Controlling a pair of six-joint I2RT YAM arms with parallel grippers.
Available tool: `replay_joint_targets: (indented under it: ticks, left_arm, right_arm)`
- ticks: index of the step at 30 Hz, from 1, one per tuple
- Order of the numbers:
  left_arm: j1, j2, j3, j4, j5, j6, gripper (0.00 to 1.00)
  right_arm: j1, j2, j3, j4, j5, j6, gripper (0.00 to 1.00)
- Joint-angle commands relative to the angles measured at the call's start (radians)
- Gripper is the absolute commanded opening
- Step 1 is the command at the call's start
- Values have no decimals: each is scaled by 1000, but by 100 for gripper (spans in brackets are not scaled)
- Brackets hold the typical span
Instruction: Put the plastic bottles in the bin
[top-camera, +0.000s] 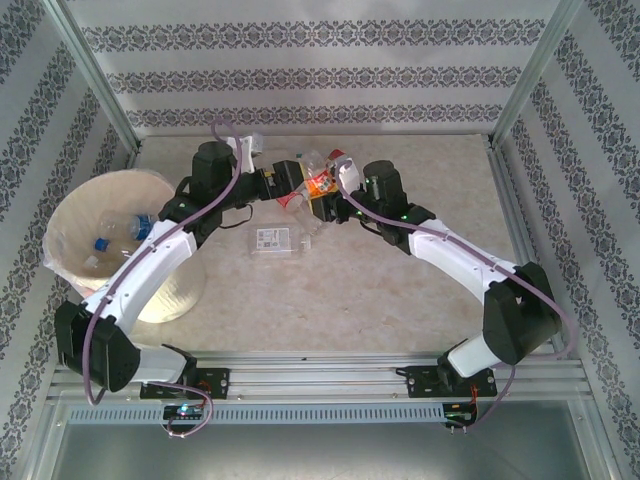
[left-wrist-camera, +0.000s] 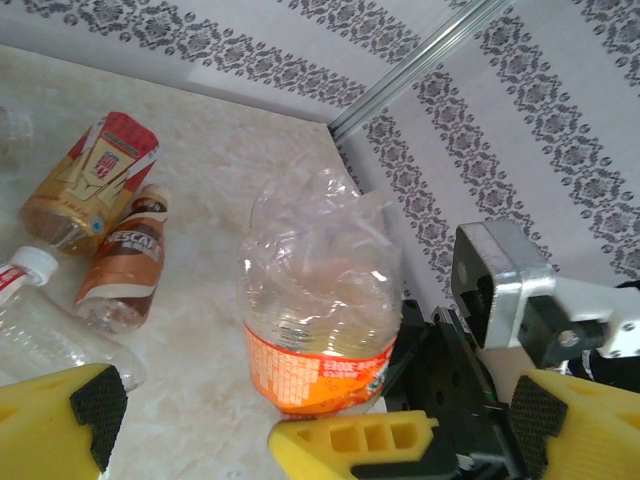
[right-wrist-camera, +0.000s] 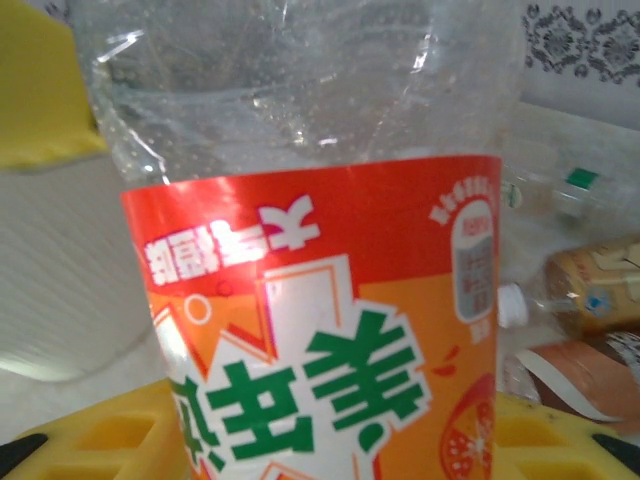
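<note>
The right jaws pinch the orange-labelled bottle (right-wrist-camera: 330, 330) low on its label, with one yellow finger (right-wrist-camera: 90, 440) at each bottom corner of the right wrist frame. The bottle's clear, crumpled end points to the top of the frame.

The left jaws are spread wide. In the left wrist view their yellow fingers (left-wrist-camera: 60, 420) sit in the two bottom corners. The same bottle (left-wrist-camera: 320, 300) stands in the gap between them with space on both sides.

To the left of it in that frame, three more bottles lie close together on the desk (left-wrist-camera: 230, 160):
- an amber bottle (left-wrist-camera: 90, 180) with a red and gold label
- a brown-labelled bottle (left-wrist-camera: 125, 260)
- a clear white-capped bottle (left-wrist-camera: 50, 310)

In the top view the two arms meet at upper centre, with the held bottle (top-camera: 318, 185) between them. A flattened clear bottle (top-camera: 272, 240) with a white label lies on the desk just below them, near the middle of the frame.

The bin (top-camera: 175, 295) stands at the left of the frame, and the left arm (top-camera: 150, 265) crosses over its right side. Clear bottles lie inside it, one of them a blue-capped bottle (top-camera: 100, 243).
</note>
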Motion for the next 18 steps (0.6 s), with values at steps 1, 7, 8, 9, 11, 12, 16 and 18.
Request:
replay_joint_targets:
  ticks: [1, 7, 8, 9, 11, 12, 16, 18]
  left_arm:
    - [-14, 37, -9, 133, 50, -33, 100]
    - [-21, 104, 37, 137, 54, -33, 100]
    - [-22, 115, 48, 134, 63, -32, 100]
    - [-23, 124, 54, 138, 73, -31, 100]
    - [-26, 133, 56, 155, 86, -35, 100]
    - [-27, 134, 53, 168, 92, -37, 100]
    - [-27, 142, 57, 200, 112, -47, 92]
    - [-27, 154, 72, 198, 128, -48, 84]
  right_arm:
    - [19, 12, 45, 82, -95, 75, 51]
    - [25, 22, 60, 100, -155, 86, 52]
    - [27, 26, 65, 99, -166, 89, 52]
    - [27, 29, 69, 98, -175, 93, 53]
    - [29, 38, 76, 93, -185, 98, 53]
    - [30, 41, 78, 93, -190, 100, 53]
    - [29, 60, 98, 89, -235, 104, 54]
    - [30, 68, 107, 91, -254, 111, 53]
